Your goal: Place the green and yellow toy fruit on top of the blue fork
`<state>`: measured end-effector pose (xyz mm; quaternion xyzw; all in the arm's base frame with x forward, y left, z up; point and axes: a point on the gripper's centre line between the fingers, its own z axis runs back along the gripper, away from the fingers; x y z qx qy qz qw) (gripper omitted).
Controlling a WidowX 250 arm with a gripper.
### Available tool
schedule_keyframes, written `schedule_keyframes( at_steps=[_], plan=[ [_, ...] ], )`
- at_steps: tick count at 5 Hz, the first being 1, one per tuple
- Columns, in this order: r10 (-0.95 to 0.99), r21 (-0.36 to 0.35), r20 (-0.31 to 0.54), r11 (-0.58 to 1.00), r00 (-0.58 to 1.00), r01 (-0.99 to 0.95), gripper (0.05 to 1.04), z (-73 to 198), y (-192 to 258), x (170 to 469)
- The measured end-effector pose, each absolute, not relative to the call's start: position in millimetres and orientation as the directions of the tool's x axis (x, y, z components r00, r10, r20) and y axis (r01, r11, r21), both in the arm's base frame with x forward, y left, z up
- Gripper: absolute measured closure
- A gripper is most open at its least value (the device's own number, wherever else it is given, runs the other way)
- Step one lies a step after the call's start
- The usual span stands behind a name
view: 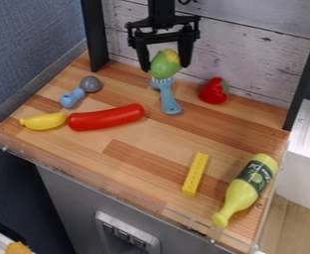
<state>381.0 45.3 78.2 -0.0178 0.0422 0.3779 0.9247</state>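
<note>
At the top centre, the black gripper [165,63] hangs near the back wall, its fingers shut on a green and yellow toy [164,65] from both sides. The toy's lower end overlaps the head of a blue toy utensil [169,101], which lies just below it on the wooden top; whether they touch I cannot tell. To the right is a red strawberry-like toy [213,91]. A blue and grey toy [81,91] lies to the left.
A red sausage toy [107,117] and a small yellow toy [43,121] lie at left. A yellow block [195,173] and a yellow-green bottle [247,188] lie at front right. A clear rim [105,181] runs along the wooden top's front edge.
</note>
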Motion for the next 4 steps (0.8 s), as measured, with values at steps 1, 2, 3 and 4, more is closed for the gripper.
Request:
schedule_keyframes(
  at_steps=[1,2,3,4],
  plan=[
    [0.806,0.008,-0.086,0.588,0.585,-0.809,0.088,77.7,43.5,382.3],
    [0.825,0.001,-0.083,0.562,0.560,-0.827,0.088,67.1,39.6,381.4],
    [0.765,0.006,-0.098,0.641,0.637,-0.768,0.087,42.6,34.8,378.2],
    [0.654,-0.007,-0.107,0.753,0.749,-0.658,0.085,25.2,34.3,378.3]
  ],
)
